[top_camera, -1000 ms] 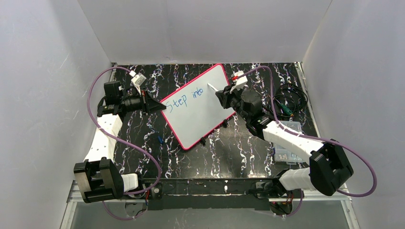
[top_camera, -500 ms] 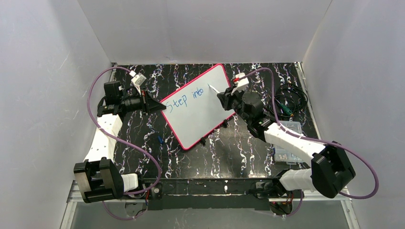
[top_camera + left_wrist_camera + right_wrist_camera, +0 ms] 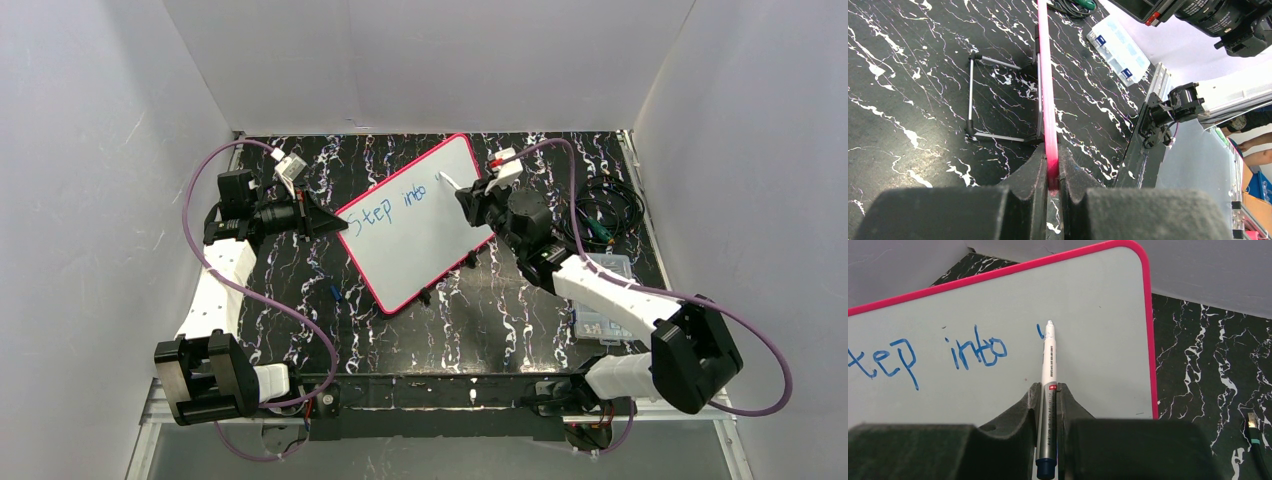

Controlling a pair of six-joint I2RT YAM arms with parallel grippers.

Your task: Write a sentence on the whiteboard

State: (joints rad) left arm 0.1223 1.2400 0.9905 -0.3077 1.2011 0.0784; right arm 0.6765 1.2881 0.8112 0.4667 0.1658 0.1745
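Note:
The whiteboard (image 3: 420, 225), white with a pink-red frame, stands tilted on the black marbled table. Blue writing on it (image 3: 390, 205) reads "Step into", with one short new stroke after it (image 3: 1039, 331). My left gripper (image 3: 335, 222) is shut on the board's left edge; the left wrist view shows the pink frame (image 3: 1048, 100) pinched between the jaws. My right gripper (image 3: 470, 195) is shut on a white marker pen (image 3: 1049, 370). The pen's tip touches the board just right of "into", as the top view (image 3: 447, 184) also shows.
The board's wire stand (image 3: 993, 100) rests on the table behind it. A clear plastic parts box (image 3: 605, 300) lies at the right, with coiled black cables (image 3: 605, 205) beyond it. A small blue object (image 3: 336, 293) lies in front of the board. White walls enclose the table.
My right gripper has shifted slightly along the board with the pen, beginning a stroke after "into". The left gripper and the board have not moved.

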